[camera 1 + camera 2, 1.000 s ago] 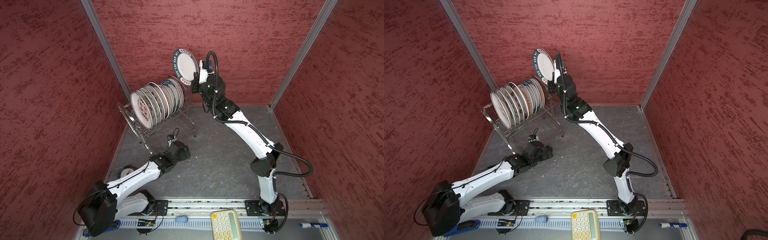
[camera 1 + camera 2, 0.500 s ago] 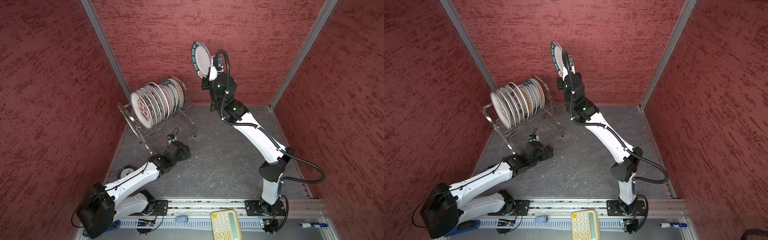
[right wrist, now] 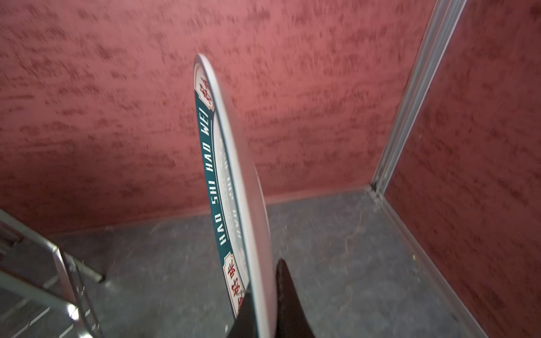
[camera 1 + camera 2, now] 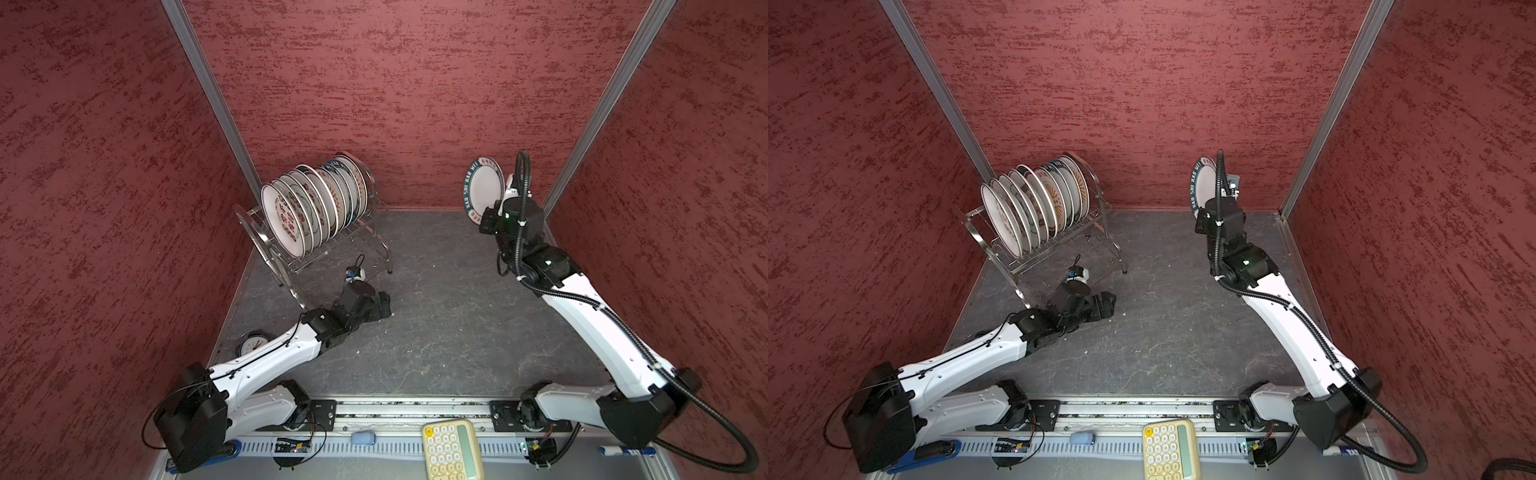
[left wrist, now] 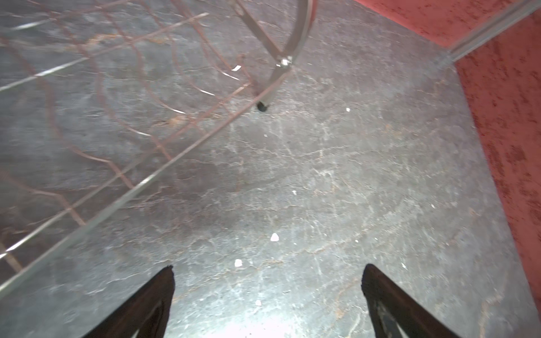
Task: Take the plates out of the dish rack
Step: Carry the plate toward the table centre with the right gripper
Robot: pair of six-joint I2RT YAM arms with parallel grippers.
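Note:
The steel wire dish rack [image 4: 328,251] [image 4: 1054,249] stands at the back left with several white plates [image 4: 307,212] [image 4: 1034,203] on edge in its top tier. Near the back right corner, my right gripper [image 4: 487,217] [image 4: 1200,218] [image 3: 263,281] is shut on the lower rim of a teal-rimmed lettered plate [image 4: 484,187] [image 4: 1204,187] [image 3: 234,175], holding it upright above the floor. My left gripper [image 4: 384,307] [image 4: 1108,303] [image 5: 269,267] hangs low over the grey floor in front of the rack, open and holding nothing. A rack leg [image 5: 265,99] shows ahead of it.
A small round clock [image 4: 252,343] lies by the left wall beside the left arm. A yellow calculator [image 4: 452,449] [image 4: 1170,451] sits on the front rail. Red walls close in the left, back and right sides. The rack's corner [image 3: 67,278] shows in the right wrist view.
My right arm has carried the teal-rimmed plate from above the rack rightward and down to the back right corner. The left arm has hardly moved.

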